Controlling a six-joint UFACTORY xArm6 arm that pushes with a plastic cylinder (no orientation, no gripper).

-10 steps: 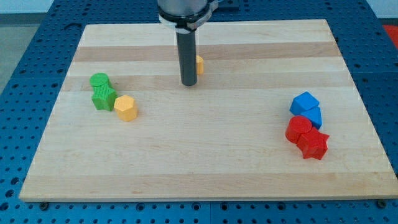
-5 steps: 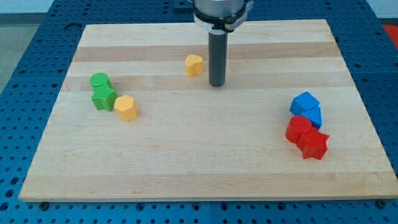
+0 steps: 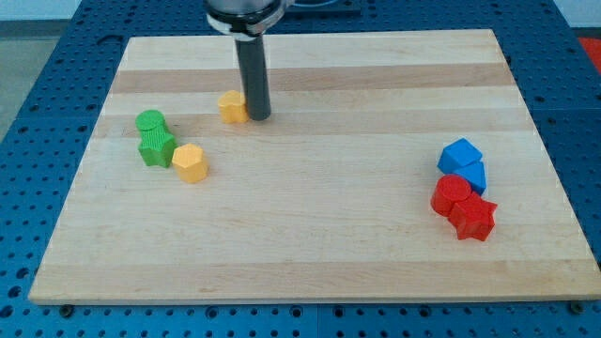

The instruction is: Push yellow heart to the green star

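Note:
The yellow heart [image 3: 232,107] lies on the wooden board [image 3: 310,235], left of centre near the view's top. My tip [image 3: 257,117] stands right against the heart's right side. The green star [image 3: 157,148] lies further left and lower, with a green cylinder [image 3: 148,121] touching it from above and a yellow hexagon block [image 3: 190,162] touching its right side. The heart is well apart from the green star, up and to its right.
At the view's right sit two blue blocks [image 3: 463,161] and, just below them, a red block [image 3: 452,193] and a red star [image 3: 473,219], all bunched together. The board is ringed by a blue perforated table [image 3: 38,113].
My tip went from the heart's left to its right side, then swept left. The yellow heart has slid left with it, closer to the green star.

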